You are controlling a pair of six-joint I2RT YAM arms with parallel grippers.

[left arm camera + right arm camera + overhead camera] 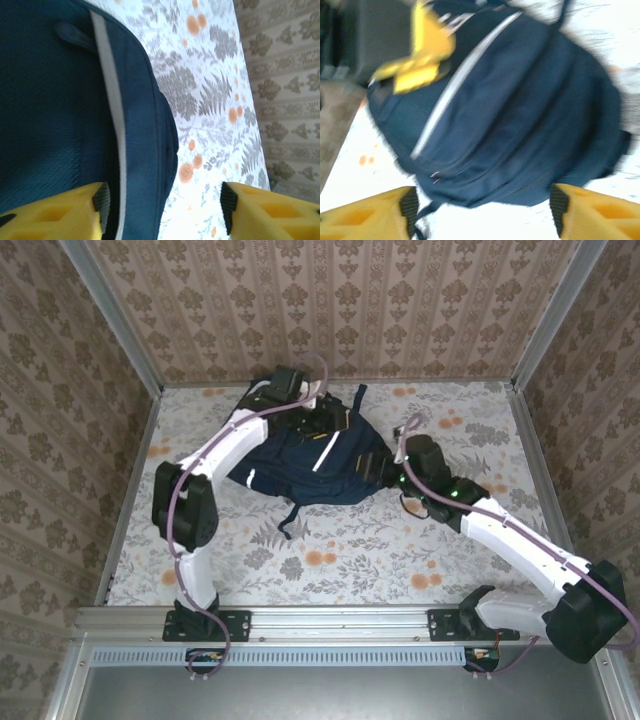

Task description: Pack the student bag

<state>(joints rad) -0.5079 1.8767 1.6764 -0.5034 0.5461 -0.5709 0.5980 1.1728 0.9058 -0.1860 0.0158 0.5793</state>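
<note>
**Entry: student bag (315, 462), laid flat for access**

Navy, w/ white stripes. Lies far-centre on floral surface (400, 550), betw. both arms.
Left tool (165, 207): jaws apart, straddling bag's edge, nothing gripped.
Right tool (482, 207): jaws wide, empty, facing bag's lower end, prob. to steady it.

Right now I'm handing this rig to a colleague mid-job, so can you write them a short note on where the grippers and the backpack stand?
Left gripper: open, jaws over one edge of the large navy-blue fabric backpack, gripping nothing.
Right gripper: open, aimed at the backpack, nothing between its jaws.
Backpack: lying on the floral table, between the two arms.
Done: cannot tell what is inside it or whether its zips are closed.
Left: check contents and closure, then finish packing.
</note>
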